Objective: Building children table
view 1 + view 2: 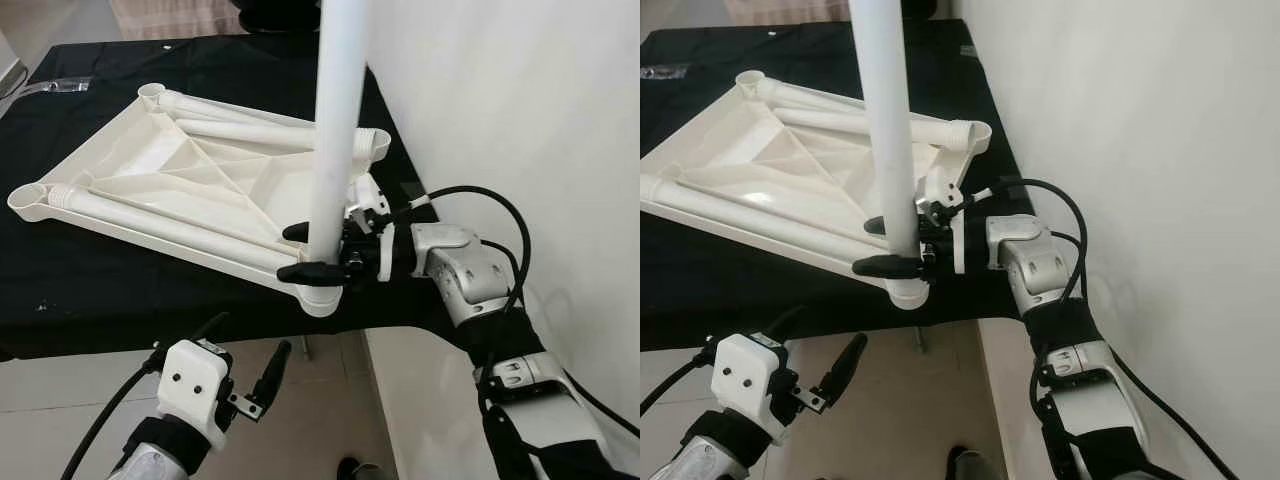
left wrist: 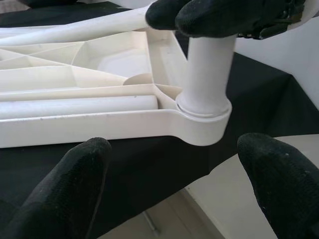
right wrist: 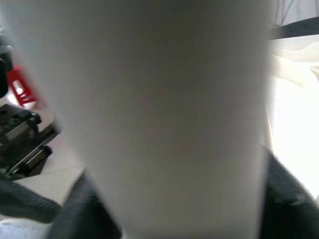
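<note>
- Upside down on a black cloth lies a white plastic tabletop, ribs up, so the corner sockets face upward for the legs.
- At the near right corner, just inside the cloth's edge, stands one white leg, upright in its socket.
- Clamped low on that leg, just above the socket, sits the right gripper, likely steadying or pressing it home.
- Below the near edge waits the left gripper, fingers spread wide, holding nothing.
- Inside the tabletop lie spare legs, not yet fitted.
</note>
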